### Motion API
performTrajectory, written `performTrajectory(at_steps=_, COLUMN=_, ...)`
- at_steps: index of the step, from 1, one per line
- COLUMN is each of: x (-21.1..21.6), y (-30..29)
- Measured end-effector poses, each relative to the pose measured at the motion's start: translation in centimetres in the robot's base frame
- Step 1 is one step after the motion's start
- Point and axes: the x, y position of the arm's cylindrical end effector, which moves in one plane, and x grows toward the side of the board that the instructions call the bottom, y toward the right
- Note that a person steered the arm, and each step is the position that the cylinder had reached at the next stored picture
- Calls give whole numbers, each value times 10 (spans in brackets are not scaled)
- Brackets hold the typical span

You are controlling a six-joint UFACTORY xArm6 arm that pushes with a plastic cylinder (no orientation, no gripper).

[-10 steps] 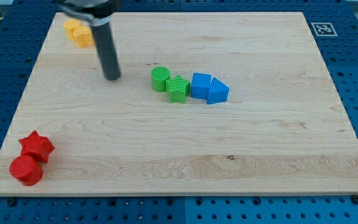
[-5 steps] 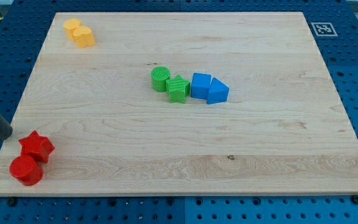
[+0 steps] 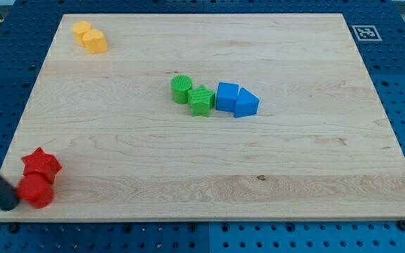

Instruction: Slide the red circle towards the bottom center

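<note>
The red circle (image 3: 36,191) lies at the board's bottom left corner, touching the red star (image 3: 41,164) just above it. My dark rod comes in from the view's left edge and my tip (image 3: 9,205) rests against the left side of the red circle.
A green circle (image 3: 181,88), a green star (image 3: 202,100), a blue square (image 3: 226,96) and a blue triangle (image 3: 246,104) form a row at the board's middle. Two yellow blocks (image 3: 90,36) sit at the top left. The blue table has a marker tag (image 3: 363,32) just off the wooden board's top right edge.
My rod swept from the top left area down to the bottom left corner. It now touches the red circle, which has shifted slightly to the right.
</note>
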Motion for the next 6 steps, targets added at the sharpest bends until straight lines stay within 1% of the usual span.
performTrajectory(at_steps=1, x=-24, y=64)
performTrajectory(at_steps=2, x=-57, y=121)
performTrajectory(at_steps=3, x=-55, y=124)
performTrajectory(at_steps=4, x=-47, y=108)
performTrajectory(at_steps=5, x=-48, y=75)
performTrajectory(at_steps=6, x=-34, y=66)
